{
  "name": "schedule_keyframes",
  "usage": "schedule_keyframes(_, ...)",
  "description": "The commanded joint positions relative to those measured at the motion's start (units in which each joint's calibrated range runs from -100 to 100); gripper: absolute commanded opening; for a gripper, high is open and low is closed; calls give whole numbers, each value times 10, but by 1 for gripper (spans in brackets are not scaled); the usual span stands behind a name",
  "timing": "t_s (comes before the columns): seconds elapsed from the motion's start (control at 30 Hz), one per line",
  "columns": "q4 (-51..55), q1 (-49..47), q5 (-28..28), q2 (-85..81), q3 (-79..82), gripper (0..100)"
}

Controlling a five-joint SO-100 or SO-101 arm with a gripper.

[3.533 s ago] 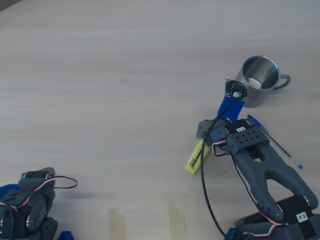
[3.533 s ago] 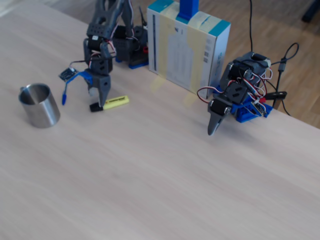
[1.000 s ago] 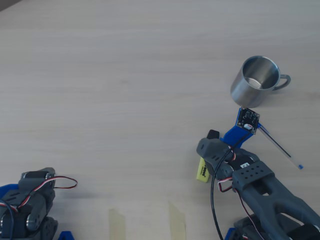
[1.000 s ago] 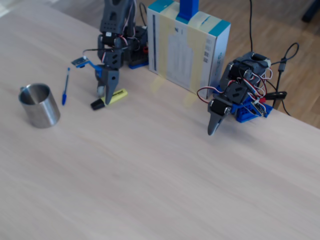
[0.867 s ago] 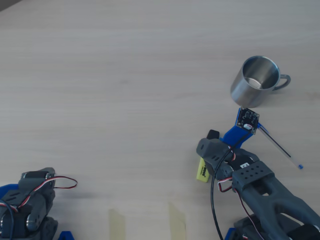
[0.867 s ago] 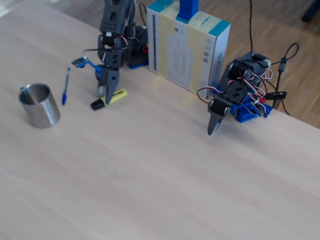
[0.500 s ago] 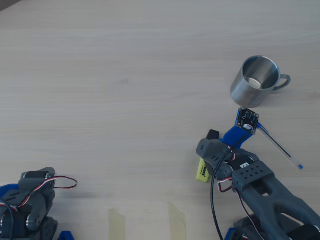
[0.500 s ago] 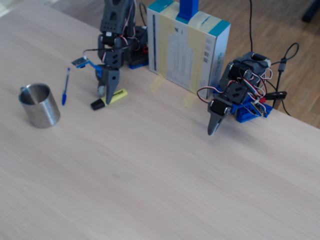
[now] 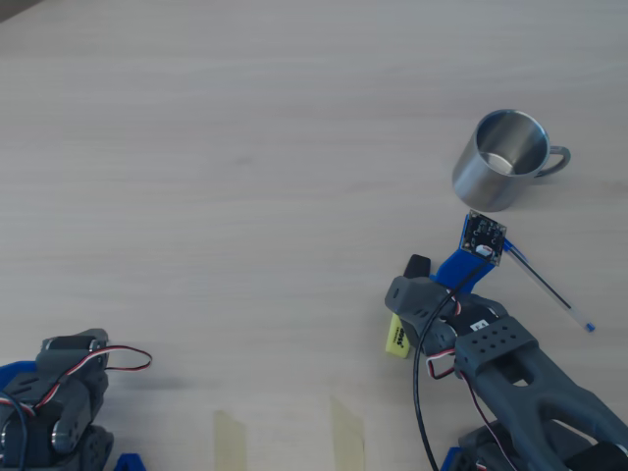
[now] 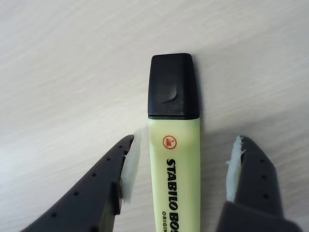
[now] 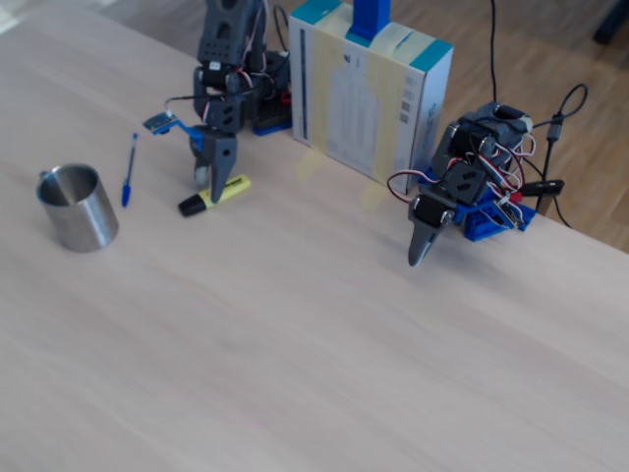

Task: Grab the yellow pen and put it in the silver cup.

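The yellow pen [image 10: 175, 159] is a fluorescent highlighter with a black cap, lying flat on the wooden table. In the wrist view my gripper [image 10: 183, 144] is open and straddles it, one finger on each side of the body with small gaps, just below the cap. In the overhead view the pen [image 9: 397, 337] shows partly under my gripper [image 9: 409, 299]. In the fixed view my gripper [image 11: 214, 182] points down over the pen [image 11: 221, 194]. The silver cup [image 9: 503, 162] stands upright and empty, beyond the gripper; it also shows in the fixed view [image 11: 77, 206].
A thin blue ballpoint pen [image 9: 549, 290] lies between my arm and the cup. A second idle arm [image 11: 462, 187] rests at the table edge. A box [image 11: 369, 88] stands beside my base. Tape strips [image 9: 346, 432] mark the near edge.
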Motion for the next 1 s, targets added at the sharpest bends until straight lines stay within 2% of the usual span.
schedule_keyframes(0.0, 24, 2, -1, 14, 52, 29)
schedule_keyframes(0.77, 16, 2, -1, 18, 52, 29)
schedule_keyframes(0.97, 16, 2, -1, 18, 52, 19)
